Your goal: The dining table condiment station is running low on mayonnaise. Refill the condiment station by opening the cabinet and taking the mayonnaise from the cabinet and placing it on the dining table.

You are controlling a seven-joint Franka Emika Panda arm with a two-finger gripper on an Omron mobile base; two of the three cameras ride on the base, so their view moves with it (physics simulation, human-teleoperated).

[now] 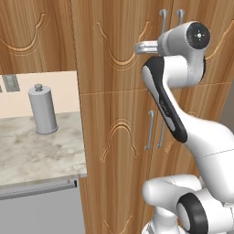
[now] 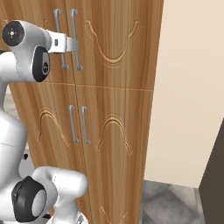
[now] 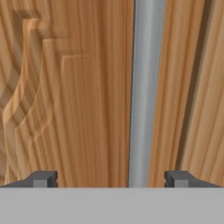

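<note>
The cabinet [image 1: 114, 41] is tall brown wood-grain, and its upper doors [image 2: 113, 39] with carved arches are closed. My gripper [image 2: 74, 43] is raised against the pair of long grey bar handles [image 2: 75, 26] at the seam of the upper doors. In the hand view the gripper [image 3: 111, 179] is open, and one grey bar handle [image 3: 144, 96] runs upright between its fingertips [image 3: 43, 178], right of centre and untouched. From the left base view the gripper [image 1: 138, 47] reaches toward the door face below the handle tops [image 1: 163, 20]. The mayonnaise is hidden and the dining table is out of view.
A grey canister [image 1: 42, 109] stands on a marbled counter [image 1: 36, 155] left of the cabinet, above a steel appliance front [image 1: 41, 205]. The lower doors carry shorter handles [image 2: 76, 124]. A cream wall [image 2: 188, 87] flanks the cabinet on the right.
</note>
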